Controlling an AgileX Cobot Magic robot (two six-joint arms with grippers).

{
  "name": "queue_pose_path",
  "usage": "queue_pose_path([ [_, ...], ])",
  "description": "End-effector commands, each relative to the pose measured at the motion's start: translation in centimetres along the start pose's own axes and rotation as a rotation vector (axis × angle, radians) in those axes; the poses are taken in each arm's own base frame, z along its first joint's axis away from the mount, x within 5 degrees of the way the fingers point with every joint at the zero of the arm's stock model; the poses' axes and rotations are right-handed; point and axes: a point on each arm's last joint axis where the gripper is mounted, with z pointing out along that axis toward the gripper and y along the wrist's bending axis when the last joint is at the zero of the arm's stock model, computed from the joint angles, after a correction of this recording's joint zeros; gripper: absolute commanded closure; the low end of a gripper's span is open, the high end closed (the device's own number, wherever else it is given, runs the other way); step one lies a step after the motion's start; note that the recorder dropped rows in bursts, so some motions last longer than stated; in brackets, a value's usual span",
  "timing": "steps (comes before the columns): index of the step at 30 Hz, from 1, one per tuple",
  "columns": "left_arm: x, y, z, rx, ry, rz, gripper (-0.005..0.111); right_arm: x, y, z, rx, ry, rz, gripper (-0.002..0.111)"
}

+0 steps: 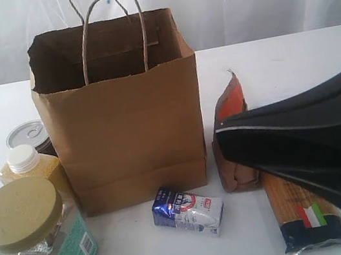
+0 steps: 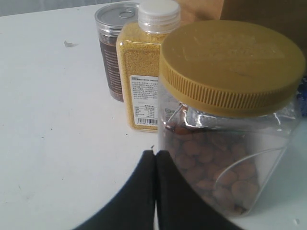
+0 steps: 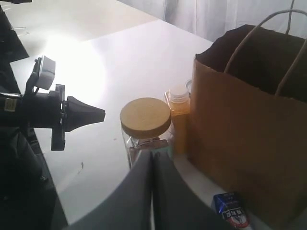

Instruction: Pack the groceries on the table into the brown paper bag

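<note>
All six groceries were found on the table [image 1: 290,61], outside the brown paper bag [image 1: 125,128], which stood upright and open-mouthed at the middle; its inside was too dark to be checked. The tan-lidded clear jar [image 1: 33,248], the yellow white-capped bottle [image 1: 33,170] and the tin can [image 1: 28,135] were grouped close together at the bag's left. The small blue-white carton [image 1: 188,211] lay in front of the bag, and the brown-orange pouch [image 1: 231,101] and the long spaghetti packet [image 1: 310,215] were placed at its right.

The left gripper [image 2: 154,155] was seen pressed together and empty, low over the table just beside the jar. The right gripper [image 3: 152,160] was likewise closed on nothing, raised above the table and pointed toward the jar and bag.

The packing was therefore judged to be at its very start – a first item was yet to be picked. For the next move, one set of jaws would have to be spread and brought around a chosen item. The jar looked wide and smooth, so a slimmer thing – the bottle or carton – was judged the easier first grasp. The bag's loop handles would need to be cleared at the drop.
</note>
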Motion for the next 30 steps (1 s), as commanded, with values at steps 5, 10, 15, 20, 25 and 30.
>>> queue_pose_path([
  [5,0.1,0.0,0.0,-0.002,-0.004,-0.014,0.107,0.1,-0.3,-0.1,0.021,0.003,-0.015,0.108],
  [10,0.1,0.0,0.0,-0.002,-0.004,-0.014,0.107,-0.8,-0.9,-0.9,0.026,-0.093,-0.019,0.108],
  [15,0.1,0.0,0.0,-0.002,-0.004,-0.014,0.107,-1.5,-5.1,-1.9,0.283,-0.238,0.152,0.108],
  [20,0.1,0.0,0.0,-0.002,-0.004,-0.014,0.107,2.7,-7.8,-4.5,0.519,-0.295,0.245,0.108],
  [25,0.1,0.0,0.0,-0.002,-0.004,-0.014,0.107,6.8,-7.2,-7.6,0.58,-0.416,0.342,0.108],
  [30,0.1,0.0,0.0,-0.002,-0.004,-0.014,0.107,11.4,-7.1,-8.4,0.622,-0.453,0.385,0.108],
])
